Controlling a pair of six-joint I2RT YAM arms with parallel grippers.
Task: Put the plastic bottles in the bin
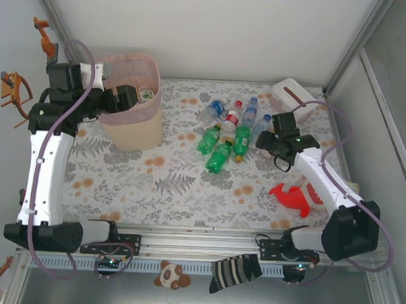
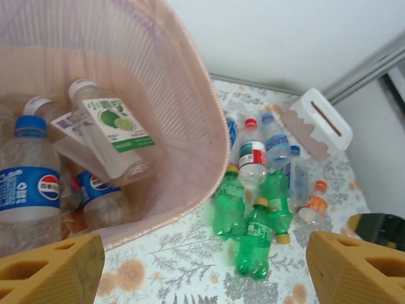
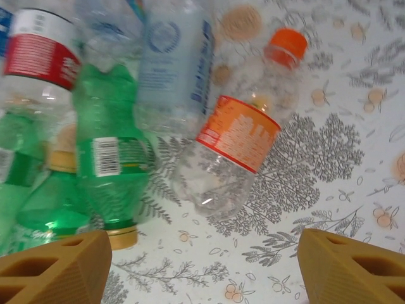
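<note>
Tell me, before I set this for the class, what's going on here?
Two robot arms are clearing plastic bottles into the bin. The left arm's fingers hang open at its mouth, with several bottles already inside. The right arm's fingers are open over an orange-labelled bottle at the edge of the pile left on the table.

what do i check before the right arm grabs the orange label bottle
1. Right tool open and empty: ok.
2. Orange-label bottle ahead of it, roughly centred: ok.
3. Bottle free of neighbours: not ok, blue-label bottle and green bottle crowd its side.
4. Bin mouth free for the drop: not ok, open left tool hovers over it.
5. Room in the bin: ok, bottles inside lie low.
6. Height above the table: cannot tell.
</note>
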